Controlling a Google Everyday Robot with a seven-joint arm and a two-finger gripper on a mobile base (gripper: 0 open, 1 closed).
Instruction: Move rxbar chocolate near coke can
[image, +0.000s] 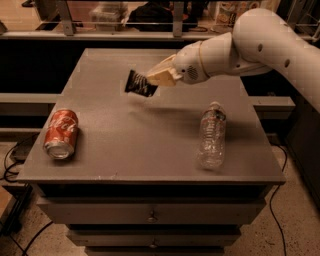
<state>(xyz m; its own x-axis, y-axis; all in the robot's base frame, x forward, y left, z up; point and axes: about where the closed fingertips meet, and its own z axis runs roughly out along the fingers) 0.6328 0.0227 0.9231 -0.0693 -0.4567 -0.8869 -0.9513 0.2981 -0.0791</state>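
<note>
A red Coca-Cola can (61, 133) with silver ends lies on its side at the front left of a grey table (150, 150); a clear plastic bottle (212, 135) lies front right. Farther back, above mid-table, the cream gripper (150, 80) pinches a small black wrapped rxbar chocolate (139, 83), well apart from the can.

Counts:
- coke can (61, 133): one, at 9 o'clock side of bench (150, 150)
- clear plastic bottle (212, 135): one, at 3 o'clock
- rxbar chocolate (137, 83): one, pinched in end effector (150, 81)
- end effector: one, above bench toward 12 o'clock
- bench: one
</note>
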